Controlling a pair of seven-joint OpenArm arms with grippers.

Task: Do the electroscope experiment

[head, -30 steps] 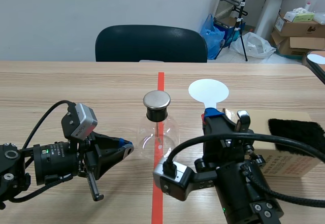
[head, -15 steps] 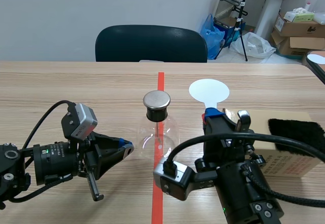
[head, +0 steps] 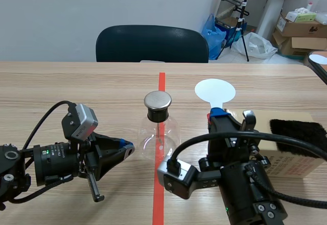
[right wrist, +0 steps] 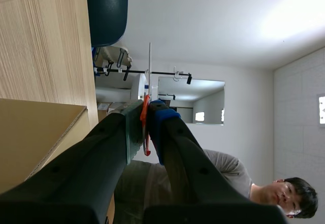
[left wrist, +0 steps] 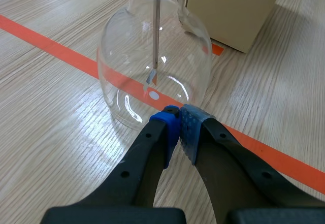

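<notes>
The right end effector (right wrist: 144,115) grips the white paddle (head: 215,90), right of centre, not yet touching the cap (head: 157,100) of the electroscope (head: 159,130) — the left end effector (left wrist: 179,120) is closed, empty.

A wood-grain table (head: 61,87) is backed by a plain pale grey wall (head: 76,5), and a dark chair (head: 152,43) is set at its far edge. In the far right corner a blue bag (head: 212,31), a black tripod (head: 245,16) and stacked cardboard boxes (head: 299,28) are seen.

We log the electroscope (head: 159,128): clear flask, metal cap, upright on the counter (head: 76,84); white disc paddle (head: 215,91) raised just beside it.
</notes>
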